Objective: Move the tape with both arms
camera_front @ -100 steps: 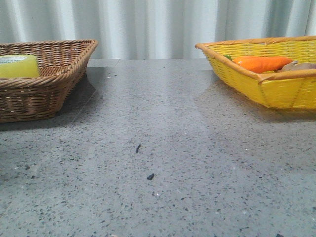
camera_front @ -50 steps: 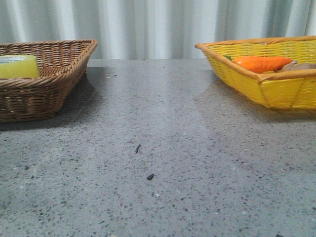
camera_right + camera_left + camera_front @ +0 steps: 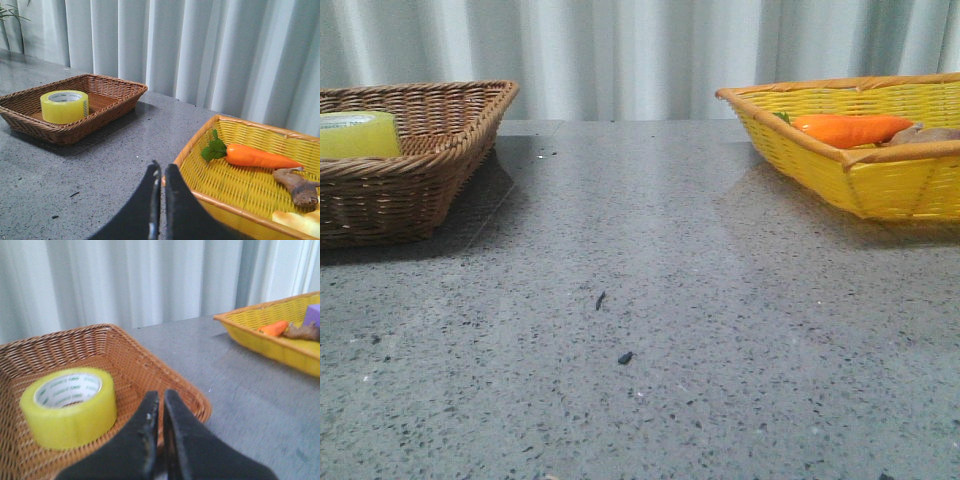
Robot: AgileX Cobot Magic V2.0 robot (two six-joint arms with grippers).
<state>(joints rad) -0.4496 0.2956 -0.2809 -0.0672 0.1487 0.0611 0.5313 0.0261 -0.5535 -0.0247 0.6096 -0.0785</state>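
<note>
Pale pleated curtains back a grey speckled stone tabletop [image 3: 650, 300] carrying 2 baskets, well apart: a brown wicker basket [image 3: 440, 150] on the robot's left and a yellow woven basket [image 3: 880, 180] on its right. The tape [image 3: 69, 406], a roll of glossy yellow packing tape, lies flat in the brown wicker basket with its core opening facing up. The left gripper [image 3: 161, 405] hovers just beside the roll, above the basket's near rim, its 2 black fingers pressed almost together and holding nothing. The right gripper [image 3: 160, 175] hangs over the near rim of the yellow woven basket, fingers likewise nearly touching and empty. That basket holds an orange carrot [image 3: 257, 156] with green leaves, a brown root-like item [image 3: 297, 186] and a pale item at the frame corner (a purple block also shows in the left wrist view).

Probable hazards: the left fingers must spread before descent, otherwise they would strike the roll's top or push it along the basket floor; the glossy wall may slip under a light pinch; the wicker rim could catch a finger; a poorly aligned handover over the table could drop the roll.

Writing: small green print repeats around the white inner core, too blurred to read.
</note>
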